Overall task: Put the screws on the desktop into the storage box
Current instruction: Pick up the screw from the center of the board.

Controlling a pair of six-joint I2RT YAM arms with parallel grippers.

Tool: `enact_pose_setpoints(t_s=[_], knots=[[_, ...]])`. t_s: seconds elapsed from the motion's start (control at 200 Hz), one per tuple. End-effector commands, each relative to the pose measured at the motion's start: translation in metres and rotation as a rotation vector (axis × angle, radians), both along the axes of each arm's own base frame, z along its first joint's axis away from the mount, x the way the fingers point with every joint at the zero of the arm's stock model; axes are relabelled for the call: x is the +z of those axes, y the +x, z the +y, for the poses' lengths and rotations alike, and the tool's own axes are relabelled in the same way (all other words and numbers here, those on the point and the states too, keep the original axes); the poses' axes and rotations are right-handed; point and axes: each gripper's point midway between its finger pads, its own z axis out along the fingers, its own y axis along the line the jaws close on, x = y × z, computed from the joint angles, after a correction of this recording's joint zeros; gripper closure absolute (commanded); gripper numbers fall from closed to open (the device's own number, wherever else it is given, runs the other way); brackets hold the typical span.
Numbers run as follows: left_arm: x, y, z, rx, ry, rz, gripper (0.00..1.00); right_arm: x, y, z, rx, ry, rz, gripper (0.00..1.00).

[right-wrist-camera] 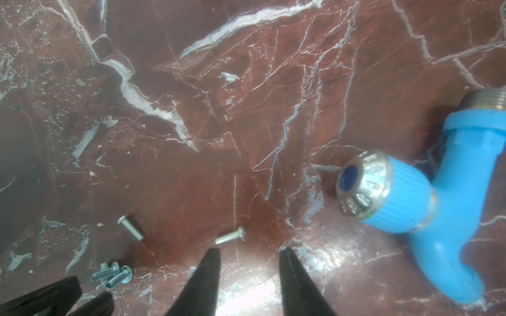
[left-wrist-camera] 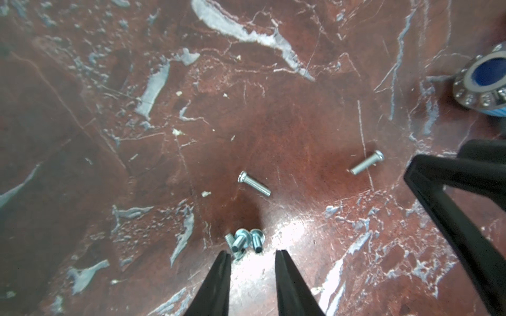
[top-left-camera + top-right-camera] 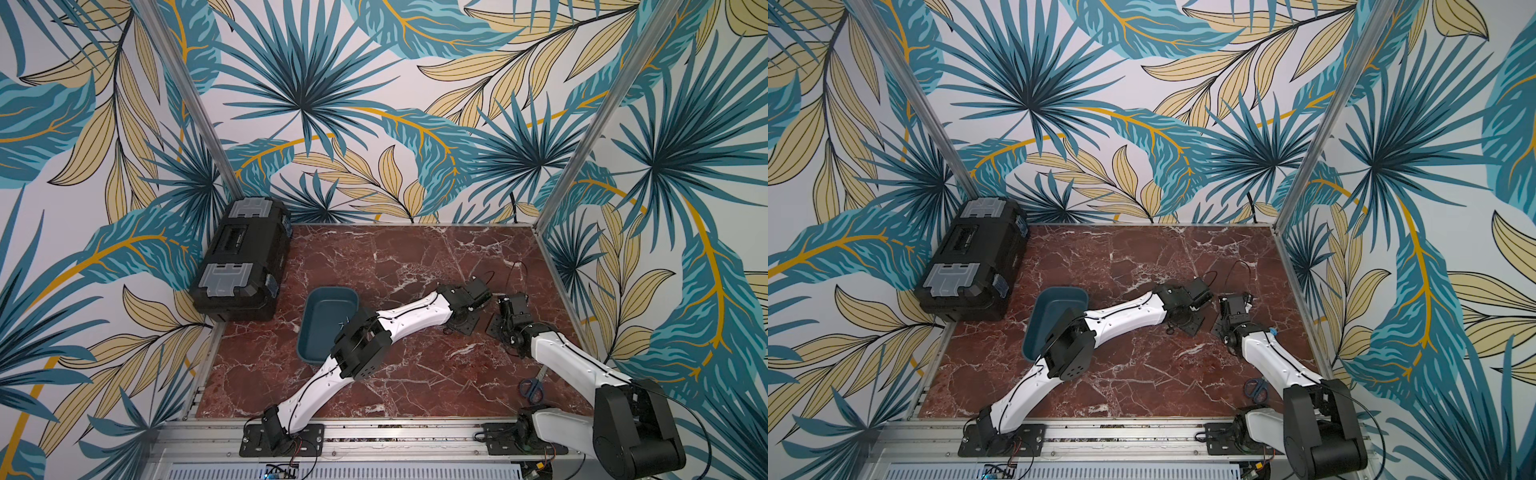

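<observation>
On the desktop (image 2: 301, 115) lie silvery screws: a small heap (image 2: 245, 242), a single one (image 2: 254, 183) and another (image 2: 367, 163). My left gripper (image 2: 252, 253) is open and low over the marble, its tips just short of the heap and holding nothing. My right gripper (image 1: 249, 249) is also open and empty. One screw (image 1: 230, 237) lies just beyond one of its fingertips (image 1: 215, 253). The two wrists meet at mid-table in both top views, where the screws are too small to make out. The teal storage box (image 3: 308, 316) sits left of them, partly under the left arm's elbow.
A blue plastic tap (image 1: 438, 197) with a chrome cap lies on the marble beside the right gripper. Blue-handled scissors (image 3: 534, 388) rest near the right arm's base. A black toolbox (image 3: 243, 257) stands in the back left corner. An aluminium rail (image 3: 395, 434) runs along the front edge.
</observation>
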Motion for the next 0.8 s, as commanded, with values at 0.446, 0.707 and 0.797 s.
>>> enact_pose_setpoints(t_s=[0.446,0.707,0.797], knots=[[-0.009,0.016,-0.002,-0.003,0.022,-0.024,0.72,-0.005,-0.002,0.0,-0.003,0.008,0.016,0.59],[-0.01,0.017,-0.001,0.001,0.023,-0.026,0.78,-0.005,-0.002,0.0,-0.003,0.009,0.017,0.59],[-0.009,0.017,-0.001,0.002,0.021,-0.027,0.8,-0.005,-0.002,0.001,-0.002,0.009,0.018,0.59]])
